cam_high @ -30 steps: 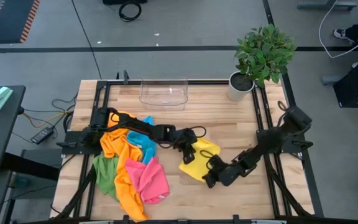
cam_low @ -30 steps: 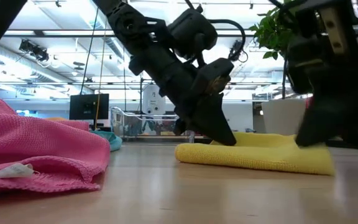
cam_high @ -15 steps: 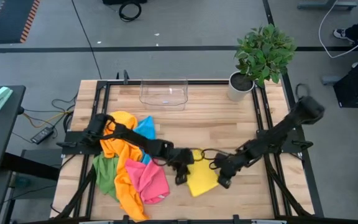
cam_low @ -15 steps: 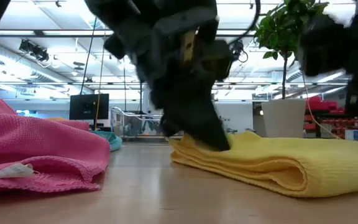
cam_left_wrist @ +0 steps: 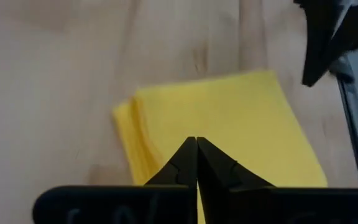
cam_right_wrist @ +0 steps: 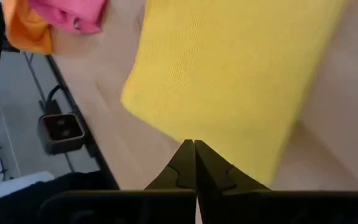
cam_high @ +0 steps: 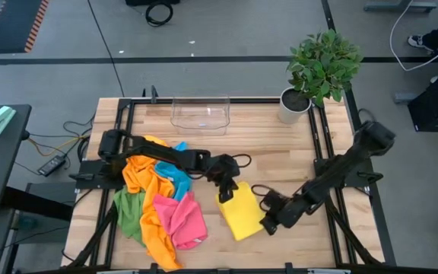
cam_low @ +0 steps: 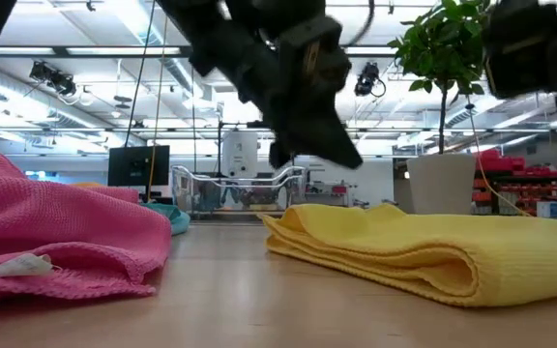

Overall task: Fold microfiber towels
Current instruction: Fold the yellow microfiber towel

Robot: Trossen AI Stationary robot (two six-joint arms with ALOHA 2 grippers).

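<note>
Now look at the high view from left to right. The unfolded towels (cam_high: 160, 209) lie heaped at centre left of the frame, orange, green, pink and blue. Just right of them the left end effector (cam_high: 225, 195) hangs, tips pressed together and pinching nothing, over the upper left corner of the folded yellow towel (cam_high: 242, 216), which lies low of centre on the counter (cam_high: 280, 148). The right end effector (cam_high: 267, 226), also pressed together and empty, sits at that towel's lower right edge.

Your step looks like finishing this fold: keep both lifted clear so you don't drag a layer open.

The low view shows stacked layers and a rounded fold the high view flattens; the high view shows the clear tray (cam_high: 200, 114).
</note>
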